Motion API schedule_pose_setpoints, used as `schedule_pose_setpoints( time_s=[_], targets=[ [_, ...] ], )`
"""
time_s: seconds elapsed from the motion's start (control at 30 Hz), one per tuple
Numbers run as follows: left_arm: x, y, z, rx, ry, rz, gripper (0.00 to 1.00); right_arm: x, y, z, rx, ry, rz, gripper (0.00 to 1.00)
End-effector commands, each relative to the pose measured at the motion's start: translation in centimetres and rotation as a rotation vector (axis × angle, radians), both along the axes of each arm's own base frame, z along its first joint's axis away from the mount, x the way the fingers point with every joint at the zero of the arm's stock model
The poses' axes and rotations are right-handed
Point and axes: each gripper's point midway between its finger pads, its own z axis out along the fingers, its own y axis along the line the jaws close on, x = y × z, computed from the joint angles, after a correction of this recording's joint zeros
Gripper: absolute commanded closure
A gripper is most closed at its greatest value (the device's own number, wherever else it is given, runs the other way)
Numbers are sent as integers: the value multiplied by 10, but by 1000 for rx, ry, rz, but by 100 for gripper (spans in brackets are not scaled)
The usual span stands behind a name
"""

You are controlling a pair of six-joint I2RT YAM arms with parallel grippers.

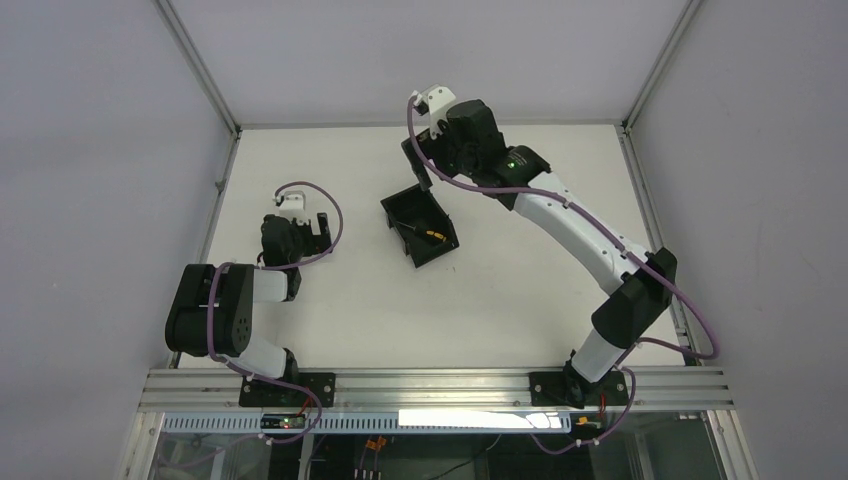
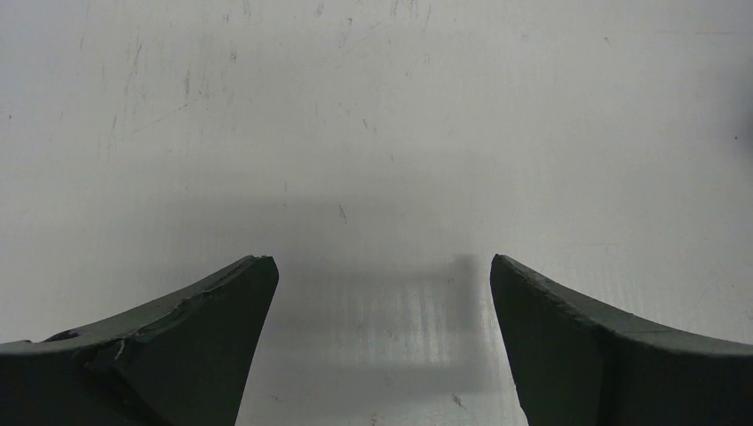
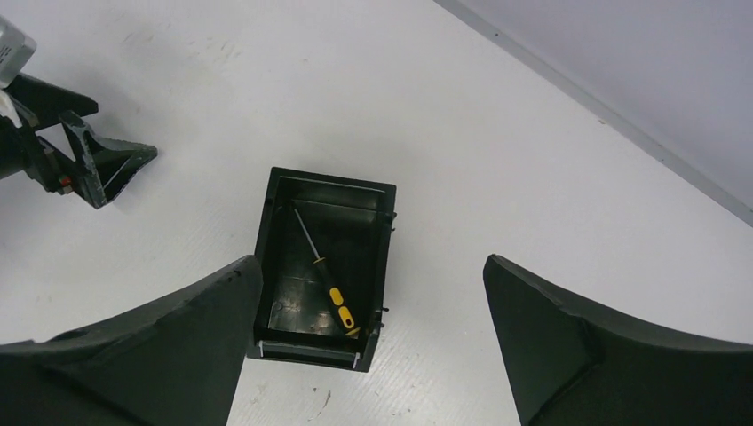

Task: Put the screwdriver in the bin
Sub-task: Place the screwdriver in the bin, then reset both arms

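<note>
The black bin (image 1: 408, 205) sits on the white table near its middle. The screwdriver (image 1: 430, 236) lies inside it, its yellow-and-black handle toward the lower end. In the right wrist view the bin (image 3: 266, 231) is below me and the screwdriver (image 3: 330, 293) lies slanted on its floor. My right gripper (image 3: 371, 275) is open and empty, raised above the bin's far end; in the top view it (image 1: 428, 172) hangs over the bin's back edge. My left gripper (image 2: 380, 266) is open and empty over bare table, left of the bin (image 1: 322, 226).
The white table (image 1: 520, 290) is bounded by grey walls at the back and sides and an aluminium rail (image 1: 430, 385) at the near edge. The left gripper (image 3: 84, 155) shows at the upper left of the right wrist view.
</note>
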Motion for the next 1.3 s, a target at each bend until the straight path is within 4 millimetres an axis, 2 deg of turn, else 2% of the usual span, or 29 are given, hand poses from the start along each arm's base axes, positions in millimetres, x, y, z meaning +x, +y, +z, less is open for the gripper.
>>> schedule_pose_setpoints(
  time_s=[0.0,0.23,0.37,0.43,0.63,0.93,1.1,1.27],
  targets=[
    [4,0,14,1,-50,12,1,7,-22,56,67,-124,-129,1],
    [4,0,14,1,-49,13,1,17,-51,60,76,-121,-209,1],
    [4,0,15,1,-51,12,1,26,-80,57,95,-106,-266,1],
    [4,0,14,1,-49,12,1,30,-97,54,104,-90,-296,1],
    [4,0,14,1,-50,12,1,46,-164,46,145,-61,-433,1],
    [4,0,15,1,-51,12,1,50,-250,49,228,-56,-601,1],
    [4,0,14,1,-50,12,1,50,-282,47,248,-54,-669,1],
    [4,0,14,1,-49,13,1,50,-292,41,284,-40,-676,1]
  ],
)
